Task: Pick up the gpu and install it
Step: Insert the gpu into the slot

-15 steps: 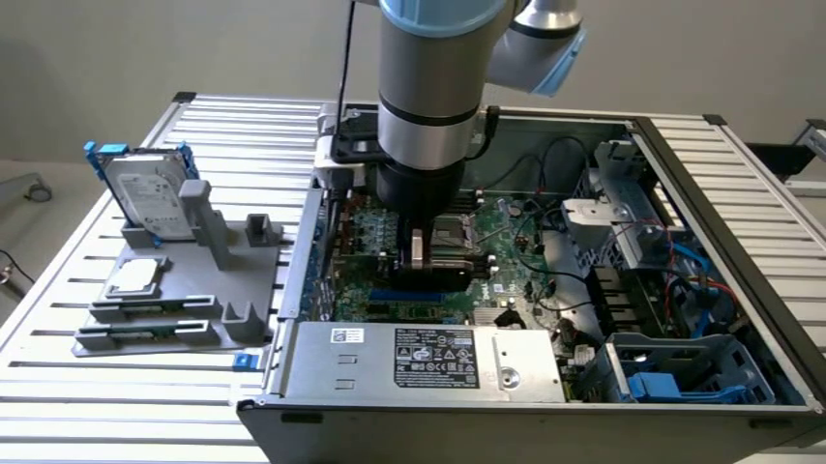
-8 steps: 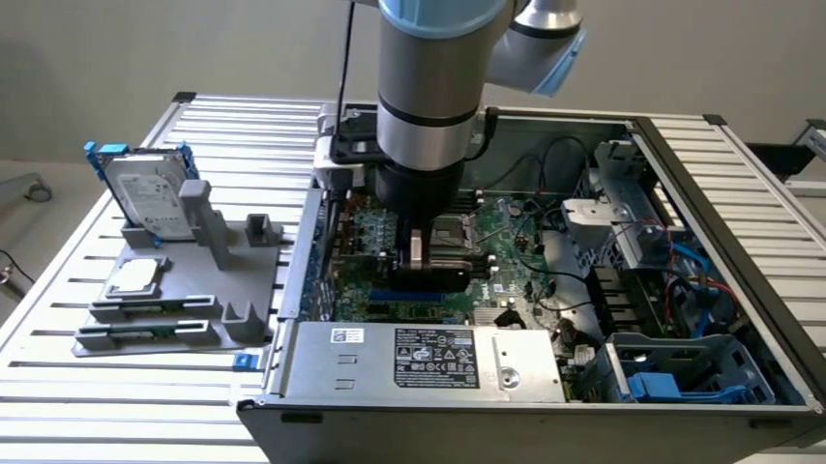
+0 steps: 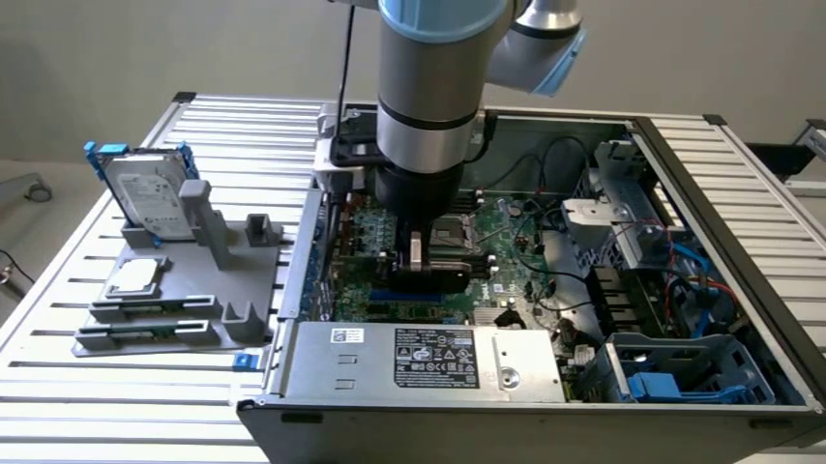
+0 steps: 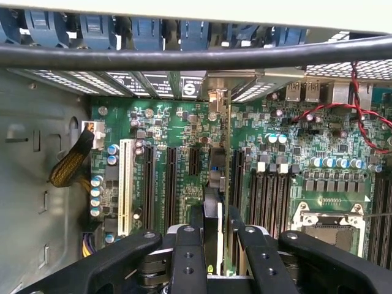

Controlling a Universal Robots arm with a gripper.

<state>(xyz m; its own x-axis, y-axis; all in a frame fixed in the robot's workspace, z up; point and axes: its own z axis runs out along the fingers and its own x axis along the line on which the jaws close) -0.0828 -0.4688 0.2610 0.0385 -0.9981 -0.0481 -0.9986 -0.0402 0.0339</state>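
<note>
As hand (image 4: 218, 231) clamps gpu (image 4: 212, 199), thin, dark, edge-on

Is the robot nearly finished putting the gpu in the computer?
Partway. Done: the gpu is picked up and inside the computer case, away from the grey stand. In hand: the gripper is shut on it, holding it on edge among the long slots of the motherboard. Left: the gripper has not let go, and I cannot tell whether the card is pushed fully into a slot.
</note>
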